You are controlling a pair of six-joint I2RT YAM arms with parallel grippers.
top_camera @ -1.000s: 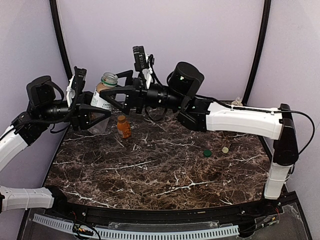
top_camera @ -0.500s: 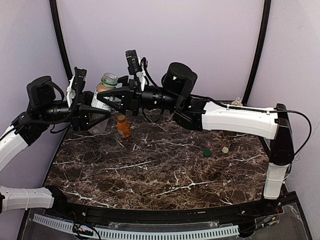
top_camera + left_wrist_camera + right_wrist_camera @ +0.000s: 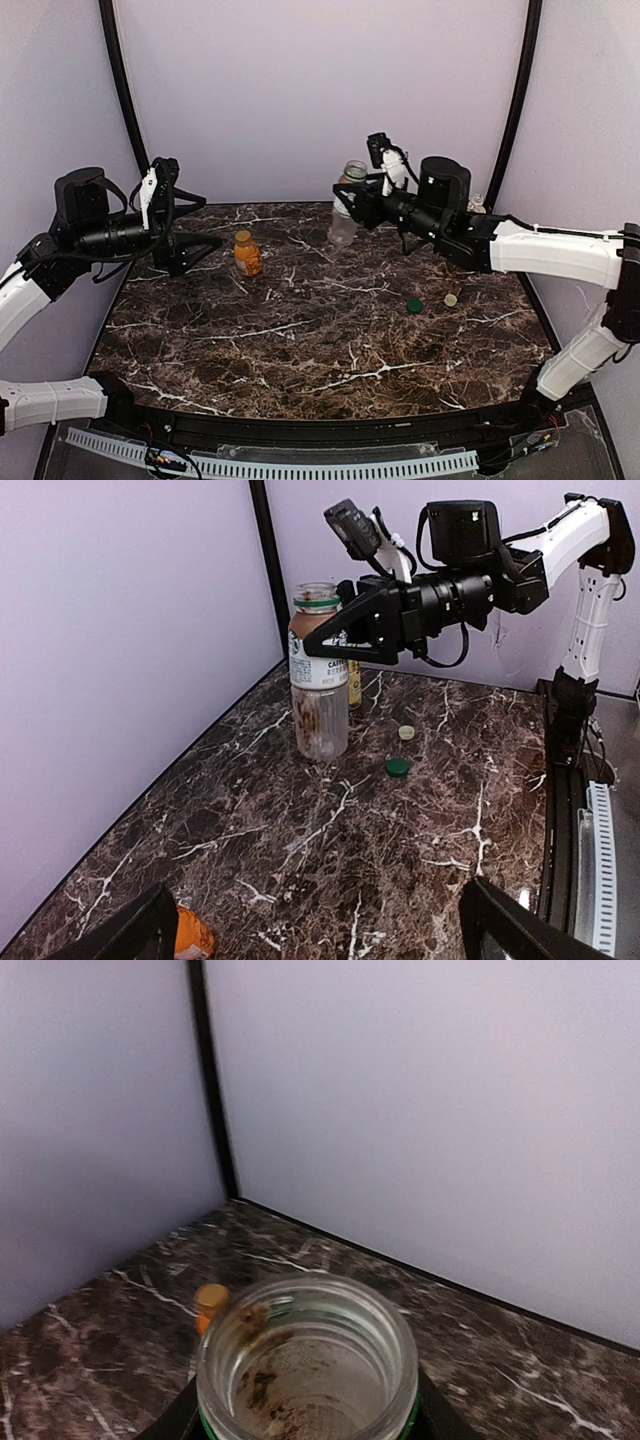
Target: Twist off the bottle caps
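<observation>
The uncapped clear bottle [image 3: 342, 228] with a white label [image 3: 317, 670] hangs upright at the back middle, well above the table. My right gripper [image 3: 352, 192] is shut on its neck, and its open mouth [image 3: 308, 1360] fills the right wrist view. The orange bottle [image 3: 247, 254] stands at the back left with its orange cap [image 3: 211, 1297] on. My left gripper [image 3: 208, 224] is wide open and holds nothing, with that bottle [image 3: 192, 935] beside one finger. A dark green cap [image 3: 414, 305] and a cream cap [image 3: 451, 299] lie loose on the right. A yellowish bottle [image 3: 354, 682] shows behind the clear one.
The table is dark marble [image 3: 300, 340] with lilac walls close behind and on both sides. The right arm's long white link [image 3: 545, 245] stretches over the right rear of the table. A small bottle top [image 3: 476, 203] peeks out behind that arm.
My left gripper let go of the clear bottle and opened wide. My right gripper closed on its neck and carried it right, from the back left to the back middle.
</observation>
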